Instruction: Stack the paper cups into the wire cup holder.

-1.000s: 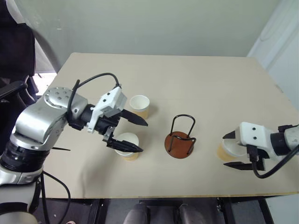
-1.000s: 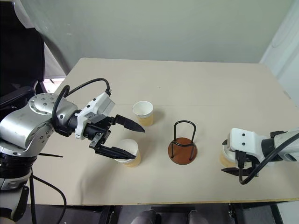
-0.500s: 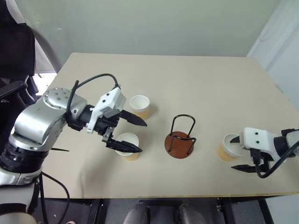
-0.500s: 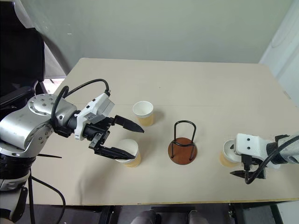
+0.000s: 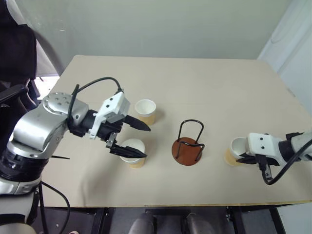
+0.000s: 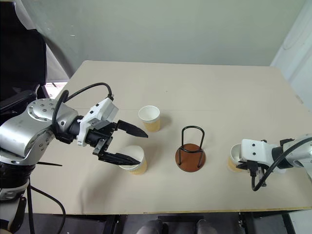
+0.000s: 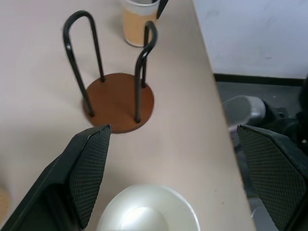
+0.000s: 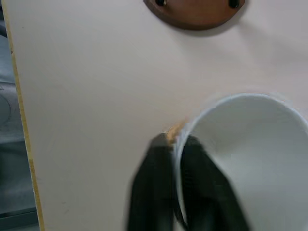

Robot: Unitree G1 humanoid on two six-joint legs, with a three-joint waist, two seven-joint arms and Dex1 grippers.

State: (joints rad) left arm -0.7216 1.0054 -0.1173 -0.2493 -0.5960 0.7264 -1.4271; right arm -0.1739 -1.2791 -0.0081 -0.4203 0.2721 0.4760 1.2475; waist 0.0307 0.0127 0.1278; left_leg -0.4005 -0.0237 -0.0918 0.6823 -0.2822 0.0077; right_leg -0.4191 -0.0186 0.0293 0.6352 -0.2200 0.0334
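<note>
Three paper cups stand upright on the tan table: one at the back (image 5: 146,111), one in front of it (image 5: 132,152), and one at the right (image 5: 233,151). Between them stands the wire cup holder (image 5: 185,152), a brown disc with black loops and nothing in it. My left gripper (image 5: 148,143) hangs open just above the front left cup (image 7: 149,211), with one finger on either side of it. My right gripper (image 8: 175,144) is shut on the wall of the right cup, one finger inside the rim and one outside.
The right cup and my right gripper sit close to the table's front edge (image 5: 195,204). A black chair (image 5: 17,53) stands off the table's left side. Bare tabletop stretches behind the holder.
My right gripper, open beside the right cup before, has closed on its rim. The left arm has stayed where it was.
</note>
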